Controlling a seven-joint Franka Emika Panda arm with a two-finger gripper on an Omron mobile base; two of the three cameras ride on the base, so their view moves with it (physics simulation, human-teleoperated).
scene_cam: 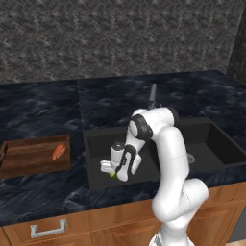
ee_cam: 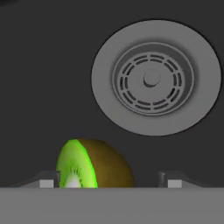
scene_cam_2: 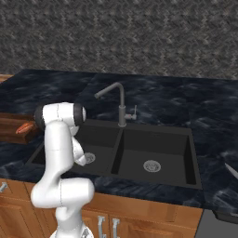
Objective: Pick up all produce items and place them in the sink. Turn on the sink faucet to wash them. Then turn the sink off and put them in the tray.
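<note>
Hand view shows a halved kiwi, green cut face and brown skin, at the frame's lower middle between the pincer fingertips, which stand spread apart; contact cannot be told. A round silver drain sits upper right on the black sink floor. Left base view: a carrot lies in the wooden tray at left on the dark surface.

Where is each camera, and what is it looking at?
Left base view: behind the arm on its left, looking down at the sink, tray and carrot; the white arm rises at lower right.
Right base view: behind on its right, same sink, faucet; arm at lower left.
Hand view: on the hand, looking into the basin at the drain and kiwi half between its jaws.
Both base views share the sink.
</note>
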